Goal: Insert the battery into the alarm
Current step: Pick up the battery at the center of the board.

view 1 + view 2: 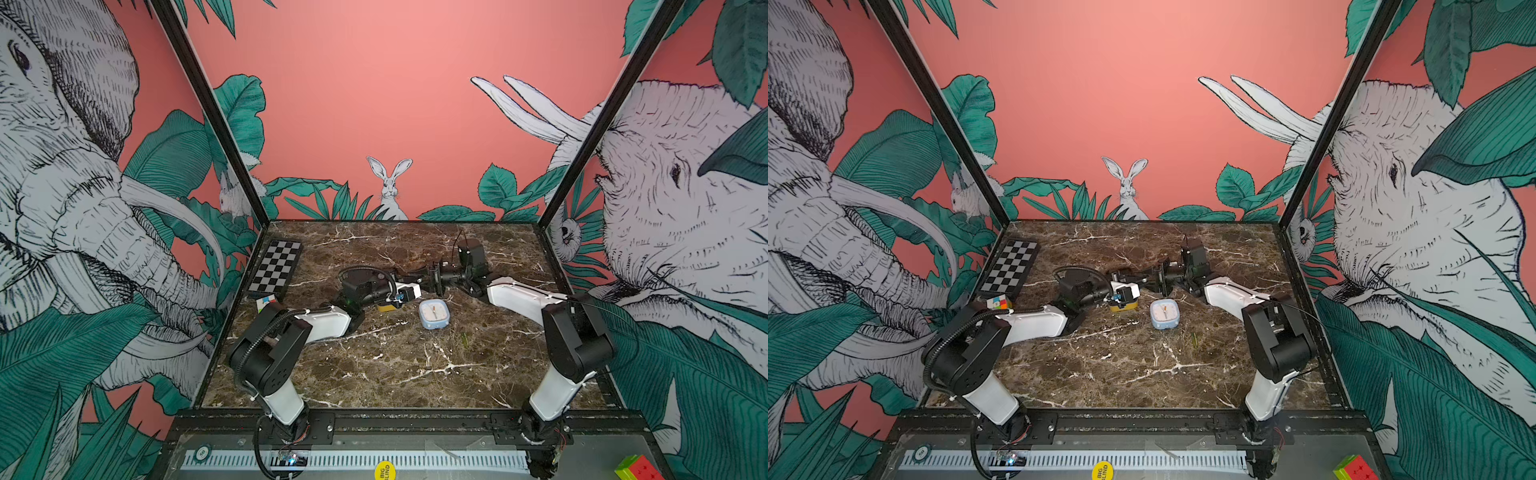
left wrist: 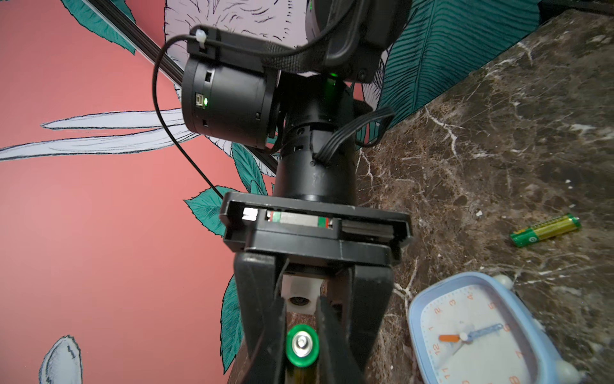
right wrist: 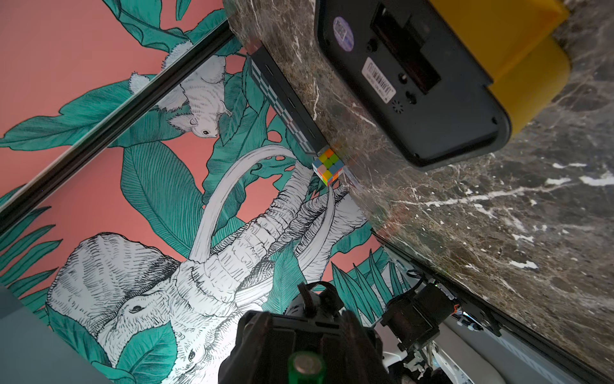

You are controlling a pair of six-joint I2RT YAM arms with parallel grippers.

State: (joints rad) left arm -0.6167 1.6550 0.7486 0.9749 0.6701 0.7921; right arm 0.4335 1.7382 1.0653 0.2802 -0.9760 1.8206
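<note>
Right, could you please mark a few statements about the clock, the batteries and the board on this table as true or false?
1. The blue clock lies face up on the table. True.
2. Both batteries lie on the marble. False: only the spare battery does; the raised battery is up where the left tool and right tool meet.
3. The board is on the table's right side. False: the checkerboard is on the left, beside the colour cube.
4. No tool touches the blue clock. True.
</note>
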